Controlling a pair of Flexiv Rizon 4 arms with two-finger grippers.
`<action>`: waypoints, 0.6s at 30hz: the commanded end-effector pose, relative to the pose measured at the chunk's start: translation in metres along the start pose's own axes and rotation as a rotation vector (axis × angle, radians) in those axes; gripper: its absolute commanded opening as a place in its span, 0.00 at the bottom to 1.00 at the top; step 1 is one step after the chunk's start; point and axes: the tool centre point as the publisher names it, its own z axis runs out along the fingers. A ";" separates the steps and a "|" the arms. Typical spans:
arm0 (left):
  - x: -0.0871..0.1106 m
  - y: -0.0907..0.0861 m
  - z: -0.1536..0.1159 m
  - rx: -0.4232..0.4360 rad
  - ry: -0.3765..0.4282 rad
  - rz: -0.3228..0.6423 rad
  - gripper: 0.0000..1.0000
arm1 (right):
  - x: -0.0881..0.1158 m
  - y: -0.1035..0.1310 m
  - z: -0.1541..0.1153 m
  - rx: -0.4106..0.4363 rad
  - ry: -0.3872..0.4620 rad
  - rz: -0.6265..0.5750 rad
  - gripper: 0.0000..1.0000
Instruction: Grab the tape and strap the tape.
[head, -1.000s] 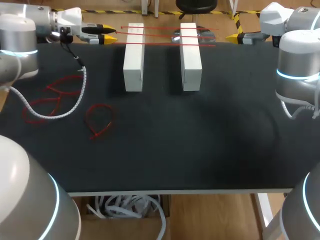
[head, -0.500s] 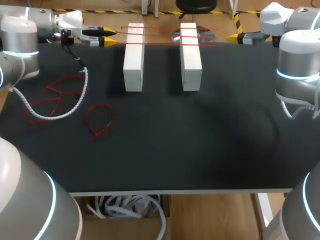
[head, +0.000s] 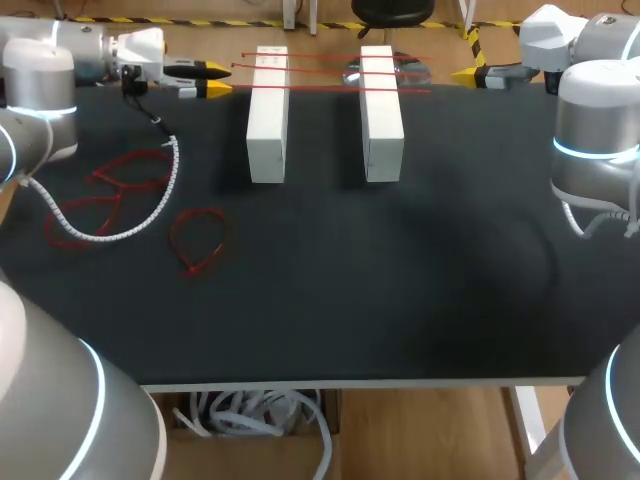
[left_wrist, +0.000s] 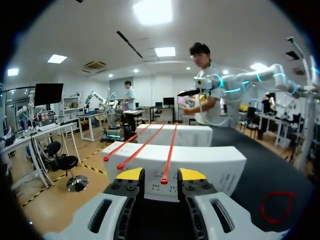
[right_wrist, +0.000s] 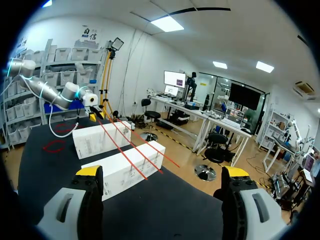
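Two white boxes (head: 268, 115) (head: 381, 112) stand side by side at the back of the black table (head: 400, 280). Three thin red straps (head: 330, 89) lie across both box tops. My left gripper (head: 213, 79) hovers just left of the left box, level with the strap ends. In the left wrist view the end of one red strap (left_wrist: 164, 179) sits between the yellow fingertips (left_wrist: 129, 174) of my left gripper (left_wrist: 161, 175), with a gap on each side, so it is open but narrow. My right gripper (right_wrist: 162, 172) is wide open beyond the right box (right_wrist: 125, 172), holding nothing.
Several red strap loops (head: 120, 180) (head: 198, 240) lie on the left part of the table. The left arm's white coiled cable (head: 110, 225) rests among them. The right arm's gripper (head: 475, 75) sits at the back right edge.
My left gripper has shifted slightly beside the left box and its fingers have drawn a little closer together around the strap end. The right arm has not moved.
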 end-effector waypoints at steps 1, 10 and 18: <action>-0.008 0.008 -0.003 0.003 0.016 0.001 0.27 | 0.000 0.000 0.000 0.000 0.000 0.000 1.00; -0.003 0.015 -0.009 -0.007 0.015 -0.001 0.28 | 0.000 0.000 0.000 0.000 0.000 0.000 1.00; 0.011 0.009 -0.003 0.011 0.043 -0.012 0.26 | 0.000 0.000 0.000 0.000 0.000 0.000 1.00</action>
